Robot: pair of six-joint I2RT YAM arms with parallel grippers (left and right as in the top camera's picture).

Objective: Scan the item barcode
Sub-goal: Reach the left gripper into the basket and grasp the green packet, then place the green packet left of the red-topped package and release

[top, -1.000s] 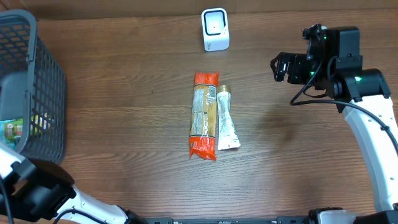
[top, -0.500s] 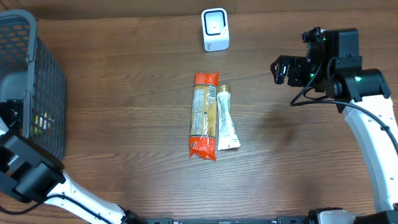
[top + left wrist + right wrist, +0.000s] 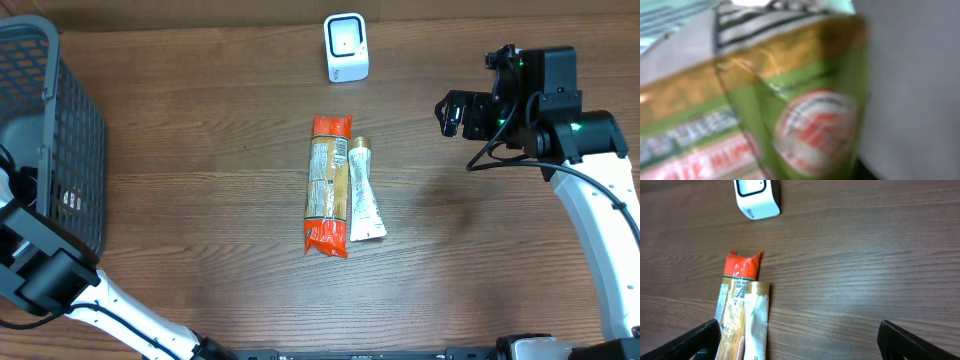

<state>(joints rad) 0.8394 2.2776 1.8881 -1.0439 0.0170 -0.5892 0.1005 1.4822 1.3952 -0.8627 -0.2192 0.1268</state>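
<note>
A blurred green packet (image 3: pixel 790 115) with a red and white round label fills the left wrist view, very close to the camera. My left gripper's fingers show in neither view; the left arm (image 3: pixel 40 270) reaches into the grey basket (image 3: pixel 70 120) at the left edge, so I cannot tell whether anything is held. The white scanner (image 3: pixel 346 47) stands at the back middle of the table and shows again as the scanner (image 3: pixel 756 197) in the right wrist view. My right gripper (image 3: pixel 450 110) hovers open at the right, with nothing between its fingers (image 3: pixel 695 340).
An orange-ended long packet (image 3: pixel 327 185) and a white tube (image 3: pixel 364 205) lie side by side at the table's middle. The packet (image 3: pixel 732 305) and tube (image 3: pixel 754 325) lie below-left of the right gripper. Bare wood table (image 3: pixel 480 250) lies to the right of them.
The left arm has swung up and into the basket, covering the green item seen there before. The right arm has not moved.
</note>
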